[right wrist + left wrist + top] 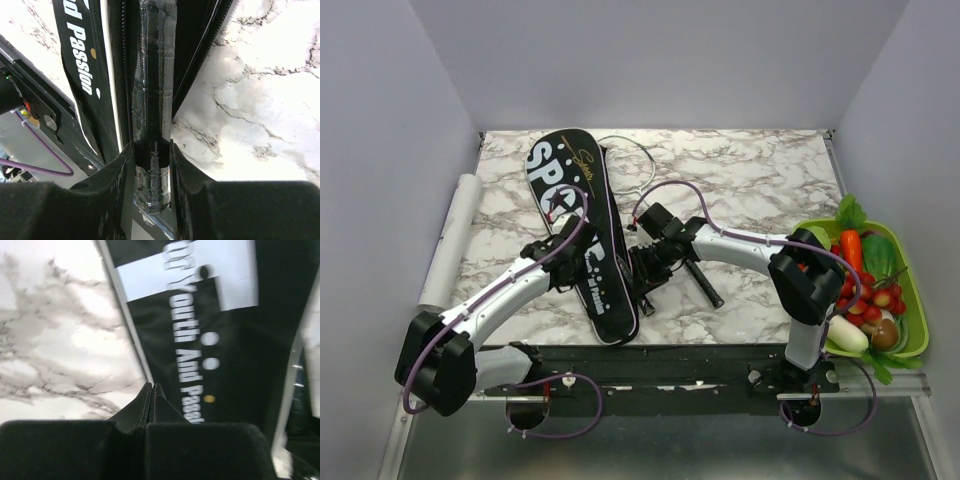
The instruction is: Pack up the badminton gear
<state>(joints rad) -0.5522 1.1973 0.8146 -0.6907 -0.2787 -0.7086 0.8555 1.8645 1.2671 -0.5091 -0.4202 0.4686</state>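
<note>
My left claw (150, 394) is clenched at the edge of the long black white-lettered bag (560, 165); my right claw (152, 150) grasps a black tape-wrapped racket handle (152, 85).

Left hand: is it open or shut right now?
Shut. In the wrist view, the left hand has its two black fingers pressed together with nothing between them, at the edge of the black bag.

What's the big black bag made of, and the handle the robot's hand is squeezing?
The bag looks like matte black fabric, maybe nylon, with printed white letters. The racket handle seems to be black grip tape under clear plastic film: it shows glossy wrinkles.
</note>
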